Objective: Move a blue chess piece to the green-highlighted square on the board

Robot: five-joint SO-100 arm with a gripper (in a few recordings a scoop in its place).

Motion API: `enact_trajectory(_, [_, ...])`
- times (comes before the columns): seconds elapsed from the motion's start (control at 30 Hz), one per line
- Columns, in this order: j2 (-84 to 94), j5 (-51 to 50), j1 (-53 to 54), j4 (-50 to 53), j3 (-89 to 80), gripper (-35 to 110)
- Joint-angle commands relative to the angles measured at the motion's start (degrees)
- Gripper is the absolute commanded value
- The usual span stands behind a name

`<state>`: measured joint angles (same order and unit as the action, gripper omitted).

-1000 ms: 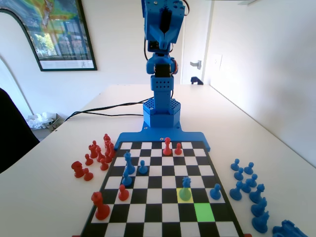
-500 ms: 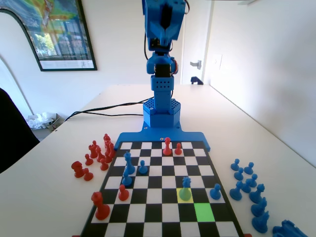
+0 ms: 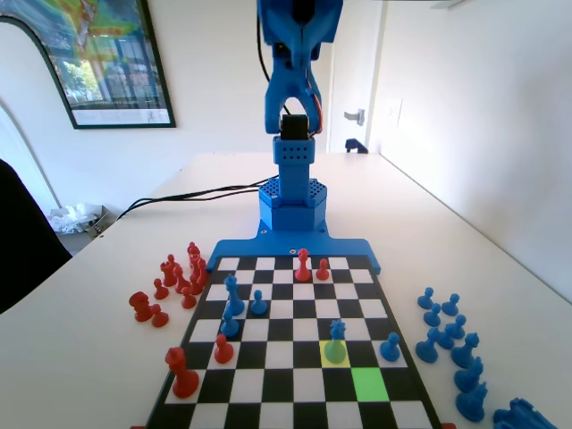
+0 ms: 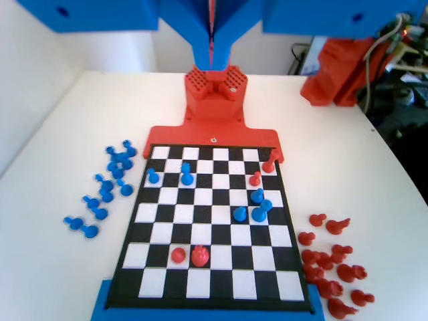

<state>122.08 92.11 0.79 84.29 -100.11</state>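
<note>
Gripper (image 4: pixel 211 50): raised high above the board's arm-side end, jaws pressed together with no gap between them in the wrist view, nothing held.

Board (image 3: pixel 292 394): black-and-white checkered, black-edged, flat on a white table (image 3: pixel 116 340).

Blue chess piece (image 3: pixel 336 342): crowned head, greenish lower part, upright on the yellow-highlighted square (image 3: pixel 325 352) in the fixed view; in the wrist view it stands at (image 4: pixel 186 175).

Green-highlighted square (image 3: pixel 369 384): unoccupied, diagonally adjoining the yellow one, one row nearer the fixed camera and one column to the right.

Blue pawn (image 3: pixel 390 347): on the board to the right of the crowned piece.

Other blue pieces (image 3: pixel 233 299): cluster at left of board in the fixed view.

Red pieces on board (image 3: pixel 304 264): two near the arm, two near the camera.

Captured red pieces (image 3: pixel 174 275): on the table, left of the board.

Captured blue pieces (image 3: pixel 451 344): on the table, right of the board.
</note>
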Motion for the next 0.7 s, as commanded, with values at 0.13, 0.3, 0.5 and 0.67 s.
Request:
enact_trajectory(0.13, [-14.9,-0.1,0.7,-5.9,4.1,1])
enact_trajectory(0.3, [-23.1,-1.5,-0.9,-9.6,4.8,2])
enact_trajectory(0.5, [-30.6,-3.8,-3.4,-14.2,4.0,6])
enact_trajectory(0.67, [-32.3,-4.6,-4.8,-21.6,-1.1,9])
